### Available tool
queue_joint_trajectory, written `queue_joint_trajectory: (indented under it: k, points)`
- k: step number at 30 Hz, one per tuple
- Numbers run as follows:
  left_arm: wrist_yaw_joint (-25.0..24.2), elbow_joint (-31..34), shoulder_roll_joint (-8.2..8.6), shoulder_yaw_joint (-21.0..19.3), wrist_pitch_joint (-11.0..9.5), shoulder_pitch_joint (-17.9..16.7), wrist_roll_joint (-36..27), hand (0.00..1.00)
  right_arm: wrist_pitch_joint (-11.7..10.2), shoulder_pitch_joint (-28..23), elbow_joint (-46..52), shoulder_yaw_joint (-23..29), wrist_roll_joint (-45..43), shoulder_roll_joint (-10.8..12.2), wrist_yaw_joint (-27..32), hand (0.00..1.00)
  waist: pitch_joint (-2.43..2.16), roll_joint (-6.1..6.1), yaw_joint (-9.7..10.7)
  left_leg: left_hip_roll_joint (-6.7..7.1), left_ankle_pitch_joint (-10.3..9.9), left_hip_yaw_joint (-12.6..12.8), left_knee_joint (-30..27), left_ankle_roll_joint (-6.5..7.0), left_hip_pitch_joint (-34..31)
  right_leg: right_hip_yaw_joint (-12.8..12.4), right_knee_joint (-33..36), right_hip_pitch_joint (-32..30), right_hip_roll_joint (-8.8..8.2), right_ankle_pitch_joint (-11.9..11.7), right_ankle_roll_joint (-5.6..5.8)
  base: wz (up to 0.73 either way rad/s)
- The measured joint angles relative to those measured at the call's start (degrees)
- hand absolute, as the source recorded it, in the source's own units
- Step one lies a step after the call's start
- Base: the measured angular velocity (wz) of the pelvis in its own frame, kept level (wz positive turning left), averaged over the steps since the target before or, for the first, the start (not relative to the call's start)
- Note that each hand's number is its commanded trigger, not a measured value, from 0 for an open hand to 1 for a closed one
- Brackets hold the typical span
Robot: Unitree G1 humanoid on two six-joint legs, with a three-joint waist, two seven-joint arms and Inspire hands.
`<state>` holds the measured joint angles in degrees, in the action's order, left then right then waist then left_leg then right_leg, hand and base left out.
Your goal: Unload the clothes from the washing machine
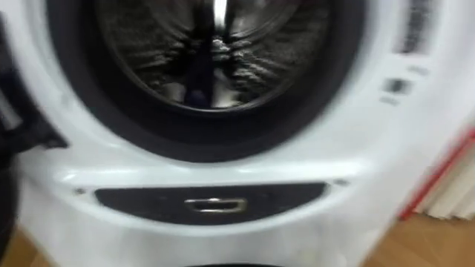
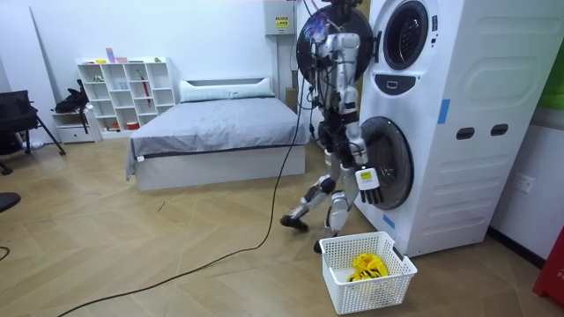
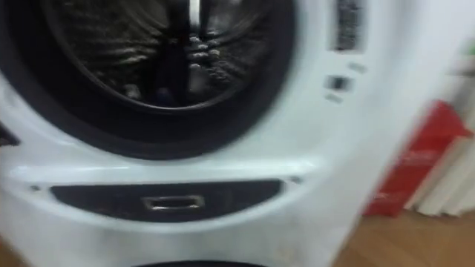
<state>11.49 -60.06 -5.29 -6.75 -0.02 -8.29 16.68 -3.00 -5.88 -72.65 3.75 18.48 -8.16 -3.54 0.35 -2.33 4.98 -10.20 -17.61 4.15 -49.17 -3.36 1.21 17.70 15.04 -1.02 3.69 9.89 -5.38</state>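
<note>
Shelving (image 2: 123, 92) and a bed (image 2: 211, 123) sit at the room view's left. The robot stands facing 2 stacked machines (image 2: 458, 132), its head toward the upper drum (image 1: 215, 52). Its right hand (image 2: 368, 180) hangs low beside the lower door (image 2: 394, 163), fingers loosely spread and holding nothing. On the floor (image 2: 132, 255) by its feet, a white basket (image 2: 372, 295) holds 1 yellow garment (image 2: 366, 264). Low in the upper drum lies a dark shape (image 1: 197, 81), probably clothing, though I cannot tell for sure. Cloth is light, soft and limp, so gathering a bunched fold near its middle seems the best hold.
</note>
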Motion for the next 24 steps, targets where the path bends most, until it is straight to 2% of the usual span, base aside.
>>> queue_joint_trajectory:
  k: [1, 2, 3, 4, 5, 6, 7, 8, 9, 10, 11, 12, 13, 14, 15, 16, 17, 18, 19, 21, 22, 23, 24]
  points:
    - [-0.50, 0.42, 0.01, 1.18, -0.07, 2.16, 0.40, 0.00, 0.03, 0.15, 0.05, 0.89, 0.25, -0.09, 0.42, 0.00, -0.02, -0.04, 1.31, -0.31, 0.53, -1.77, 2.09, -0.90, 2.37, 1.74, 0.94, -1.56, -0.47, -0.12, -0.10, 0.51]
    - [-0.85, 0.48, 0.11, 1.75, -0.23, 3.41, 0.66, 0.00, 0.03, 0.11, 0.05, 1.46, 0.34, -0.21, 0.49, 0.00, -0.07, -0.12, 1.73, -0.42, 0.77, -2.65, 4.15, -1.33, 3.65, 2.52, 1.29, -2.28, -0.65, -0.44, -0.01, 0.52]
    - [-1.12, 0.58, 0.32, 2.87, -0.66, 5.64, 1.38, 0.00, 0.18, 0.10, -0.01, 2.50, 0.18, -0.31, 0.44, 0.00, -0.13, -0.49, 1.86, -1.22, 1.03, -3.09, 10.24, -1.82, 6.96, 3.16, 2.16, -3.87, -0.75, -1.23, 0.28, 0.29]
    - [-1.11, 1.58, 0.25, 3.83, -0.89, 6.73, 1.49, 0.00, 0.38, 0.32, 0.30, 3.29, 0.20, -0.17, 0.40, 0.00, -0.10, -0.80, 1.67, -1.33, -2.21, -3.27, 18.14, -3.29, 10.24, 3.16, 3.62, -6.12, -0.99, -2.09, 0.43, 0.15]
    - [-1.04, 2.24, 0.20, 4.19, -0.83, 7.15, 1.49, 0.00, 0.43, 0.33, 0.74, 3.40, 0.17, -0.14, 0.23, 0.00, -0.02, -0.68, 1.82, -1.15, -3.87, -3.18, 21.60, -3.14, 11.18, 3.21, 4.09, -7.22, -1.17, -2.74, 0.60, 0.05]
    - [-0.92, 2.97, 0.09, 5.11, -0.76, 8.15, 1.50, 0.00, 0.58, 0.33, 1.63, 4.38, -0.10, -0.06, -0.11, 0.00, 0.03, -0.64, 2.24, -0.88, -6.34, -2.91, 26.94, -2.50, 11.83, 3.24, 4.83, -9.45, -1.74, -4.35, 1.06, 0.19]
    - [-0.91, 2.92, 0.05, 6.27, -0.64, 8.69, 1.57, 0.00, 0.66, 0.36, 1.95, 5.19, -0.48, 0.07, -0.33, 0.00, 0.16, -0.80, 2.47, 0.01, -7.52, -2.94, 30.62, -0.96, 11.53, 2.75, 4.40, -11.07, -2.35, -6.62, 1.88, 0.24]
    - [-0.90, 2.91, 0.03, 6.79, -0.51, 8.77, 1.61, 0.00, 0.70, 0.27, 2.30, 5.59, -0.52, 0.20, -0.37, 0.00, 0.10, -0.37, 2.57, 0.73, -7.69, -3.01, 31.79, -0.63, 11.25, 2.41, 3.96, -11.73, -2.94, -7.79, 2.40, 0.17]
    - [-0.90, 2.70, -0.02, 7.76, -0.12, 8.46, 1.59, 0.00, 1.17, 0.25, 2.74, 5.62, -0.59, 0.28, -0.46, 0.00, -0.15, 0.70, 2.53, 2.82, -7.37, -2.90, 32.80, 0.23, 10.16, 1.24, 1.82, -12.50, -4.13, -10.71, 3.25, -0.04]
    - [-0.93, 2.02, 0.01, 8.37, 0.15, 7.92, 1.58, 0.00, 1.50, 0.27, 2.71, 5.36, -0.82, 0.25, -0.52, 0.00, -0.26, 1.52, 2.17, 4.94, -6.23, -2.64, 32.77, 2.31, 8.72, -0.08, -1.46, -12.52, -4.98, -14.61, 4.00, -0.12]
    - [-0.95, 1.50, -0.02, 8.62, 0.18, 7.63, 1.48, 0.00, 1.62, 0.21, 2.75, 5.29, -0.78, 0.26, -0.52, 0.00, -0.30, 1.91, 2.10, 5.96, -5.66, -2.41, 32.65, 3.33, 8.03, -0.68, -3.04, -12.50, -5.56, -16.58, 4.47, -0.14]
    - [-0.98, 0.52, -0.19, 8.72, 0.29, 7.06, 1.35, 0.00, 1.67, 0.07, 2.61, 4.86, -0.01, 0.27, -0.52, 0.00, -0.17, 2.54, 2.38, 7.70, -4.72, -1.22, 32.61, 5.05, 7.10, -1.87, -6.05, -12.16, -6.73, -20.09, 5.18, -0.08]
    - [-0.94, -1.15, -0.46, 8.80, 0.28, 6.47, 0.80, 0.00, 1.70, -0.41, 2.61, 4.26, 1.85, 0.28, -0.37, 0.00, -0.18, 2.88, 2.31, 8.94, -3.94, 1.21, 32.53, 6.47, 6.43, -3.64, -7.54, -12.01, -7.81, -22.58, 6.20, -0.03]
    - [-0.89, -1.91, -0.61, 8.76, 0.28, 6.03, 0.59, 0.00, 1.70, -0.31, 2.61, 4.17, 2.94, 0.29, -0.39, 0.00, -0.18, 2.87, 2.30, 9.08, -3.66, 2.82, 32.52, 6.99, 6.20, -4.13, -6.93, -11.95, -8.32, -22.43, 6.56, 0.18]
    - [-0.82, -2.38, -0.84, 8.72, 0.37, 5.16, -0.53, 0.00, 1.71, -1.30, 2.56, 4.36, 4.92, 0.32, -0.40, 0.00, -0.14, 2.59, 2.98, 8.77, -3.29, 6.57, 32.65, 7.67, 5.74, -4.53, -2.53, -11.89, -9.05, -18.46, 7.70, 0.52]
    - [-0.68, -2.43, -1.04, 8.49, 0.34, 4.89, -0.97, 0.00, 1.86, -2.76, 2.41, 4.44, 5.96, 0.31, -0.35, 0.00, -0.11, 2.65, 3.01, 8.67, -2.74, 7.79, 33.23, 8.11, 5.31, -5.30, 3.75, -11.82, -9.78, -12.79, 8.39, 0.56]
    - [-0.50, -2.43, -1.04, 8.33, 0.31, 4.65, -1.10, 0.00, 2.09, -3.35, 2.15, 4.42, 6.18, 0.27, -0.33, 0.00, -0.11, 2.65, 2.43, 8.67, -2.17, 8.54, 33.79, 8.18, 5.37, -5.72, 6.85, -11.74, -10.05, -10.59, 8.13, 0.38]
    - [0.03, -2.44, -1.03, 8.12, 0.13, 3.69, -1.53, 0.00, 2.56, -4.09, 2.11, 4.28, 6.35, 0.27, -0.14, 0.00, -0.08, 2.46, 1.62, 8.73, -1.07, 9.34, 34.84, 8.29, 5.56, -6.22, 12.13, -11.06, -10.21, -6.94, 7.96, 0.00]
    - [0.60, -2.81, -1.09, 7.83, 0.01, 2.81, -1.83, 0.00, 2.42, -4.63, 2.07, 4.26, 6.66, 0.19, -0.13, 0.00, 0.01, 2.51, 0.94, 8.93, -0.25, 9.92, 35.70, 8.41, 5.61, -6.56, 14.80, -9.15, -10.52, -4.22, 8.27, -0.06]
    - [1.08, -3.03, -0.94, 6.17, -0.13, 1.11, -3.77, 0.00, 2.33, -4.77, 1.60, 4.17, 6.50, 0.01, -0.10, 0.00, 0.08, 2.45, 0.61, 8.91, 0.53, 10.56, 36.47, 8.23, 5.57, -6.72, 13.87, -4.46, -10.49, -1.25, 8.44, -0.26]
    - [1.54, -3.46, -0.89, 4.83, -0.13, 0.68, -5.48, 0.00, 2.32, -4.76, 1.20, 3.60, 6.15, 0.03, -0.09, 0.00, 0.06, 2.55, -0.35, 8.91, 0.94, 11.70, 37.10, 7.89, 5.63, -6.72, 11.12, -1.32, -10.42, -0.23, 8.48, -0.43]
    - [1.71, -3.76, -0.91, 3.98, -0.13, 0.67, -6.39, 0.00, 2.31, -4.70, 0.74, 3.36, 5.95, 0.05, -0.14, 0.00, 0.05, 2.74, -0.76, 8.96, 1.13, 12.34, 37.34, 7.71, 5.64, -6.72, 8.85, 0.01, -10.14, 0.02, 8.69, -0.55]
    - [1.96, -4.26, -0.93, 1.87, -0.19, 0.59, -8.64, 0.00, 2.27, -4.16, -0.63, 3.03, 5.76, 0.10, -0.26, 0.00, 0.03, 3.07, -1.79, 9.10, 1.44, 13.13, 37.69, 7.24, 5.72, -7.12, 3.57, 2.11, -9.15, 0.02, 8.76, -0.58]
